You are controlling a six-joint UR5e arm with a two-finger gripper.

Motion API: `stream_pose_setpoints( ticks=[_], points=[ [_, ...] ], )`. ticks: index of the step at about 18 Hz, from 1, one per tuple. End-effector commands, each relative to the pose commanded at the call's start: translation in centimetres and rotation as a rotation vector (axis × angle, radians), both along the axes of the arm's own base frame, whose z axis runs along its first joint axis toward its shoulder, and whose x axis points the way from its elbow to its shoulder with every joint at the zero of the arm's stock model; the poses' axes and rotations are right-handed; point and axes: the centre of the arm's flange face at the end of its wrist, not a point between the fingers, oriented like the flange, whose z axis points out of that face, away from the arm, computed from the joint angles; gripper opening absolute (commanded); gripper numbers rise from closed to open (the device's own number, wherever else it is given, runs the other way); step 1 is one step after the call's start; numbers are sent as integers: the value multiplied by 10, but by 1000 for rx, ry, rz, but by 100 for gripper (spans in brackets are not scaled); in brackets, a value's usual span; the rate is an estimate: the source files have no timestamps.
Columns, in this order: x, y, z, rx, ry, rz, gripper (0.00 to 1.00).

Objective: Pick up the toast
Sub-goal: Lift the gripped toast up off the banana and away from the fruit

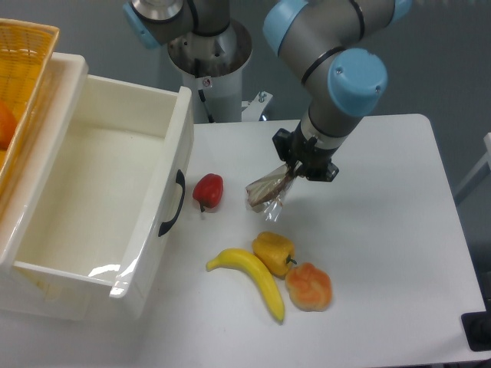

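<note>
The end effector (pixel 294 173) is hanging over the middle of the white worktop (pixel 383 230), its fingers pinching the plastic wrap of the toast (pixel 265 190). The toast is dangling below and to the left of the fingers, tilted, with its clear wrapper trailing down; it appears to be clear of the worktop surface, though how far cannot be judged.

Nearer the front edge of the worktop, a yellow pepper (pixel 274 251) is lying just beside a banana (pixel 249 276), and the two seem to be touching. An orange-tan lumpy pastry (pixel 309 286) is sitting just right of the pepper, close against the banana's tip. A red pepper (pixel 208 191) is resting to the left of the toast, near the black handle (pixel 173 204) of a large white drawer-like bin (pixel 100 199) that is occupying the left side of the worktop. At the far left corner, a yellow wicker basket (pixel 23 69) is standing behind the bin, with something orange showing at its edge. The robot's base column (pixel 209 73) is rising at the back edge of the worktop.
</note>
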Motion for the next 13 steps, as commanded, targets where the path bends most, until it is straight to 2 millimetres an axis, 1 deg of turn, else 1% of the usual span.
stream_pose_setpoints(
  ticks=[5, 9, 13],
  points=[
    [-1, -6, -2, -17, -15, 3, 0],
    [-2, -12, 6, -13, -7, 12, 0],
    [-4, -14, 6, -11, -7, 19, 0]
  ],
)
